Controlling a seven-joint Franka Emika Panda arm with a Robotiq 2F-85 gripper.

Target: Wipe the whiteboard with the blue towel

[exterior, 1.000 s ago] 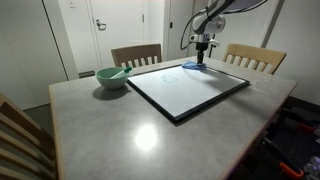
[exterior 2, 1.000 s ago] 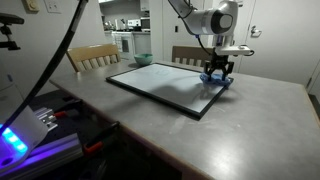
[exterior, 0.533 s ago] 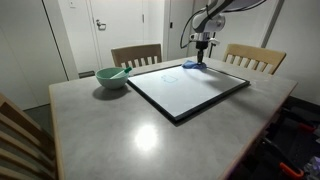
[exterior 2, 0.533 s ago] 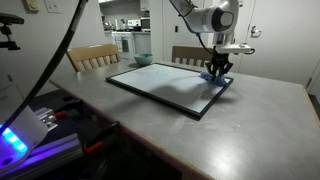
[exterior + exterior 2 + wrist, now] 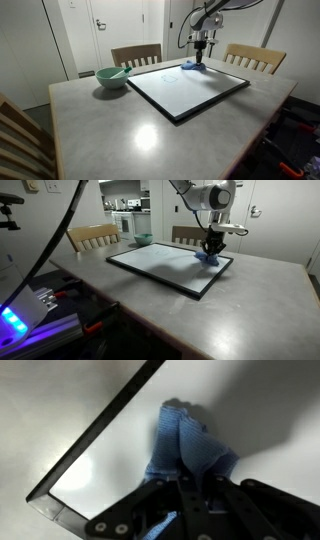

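Observation:
The whiteboard lies flat on the table, glossy white with a thin black frame, also in the exterior view. The blue towel is bunched up at the board's far corner, pinched between the fingers of my gripper. In both exterior views the gripper hangs straight down over that corner with the blue towel in its grip, still resting on the board. In the wrist view the whiteboard frame runs diagonally past the towel.
A teal-green bowl stands on the grey table beside the board. Wooden chairs line the far side. A chair back stands at the near corner, and equipment with cables sits by the table edge.
The jaws have closed from open onto the blue towel, bunching it up, and the towel still rests on the board's corner.

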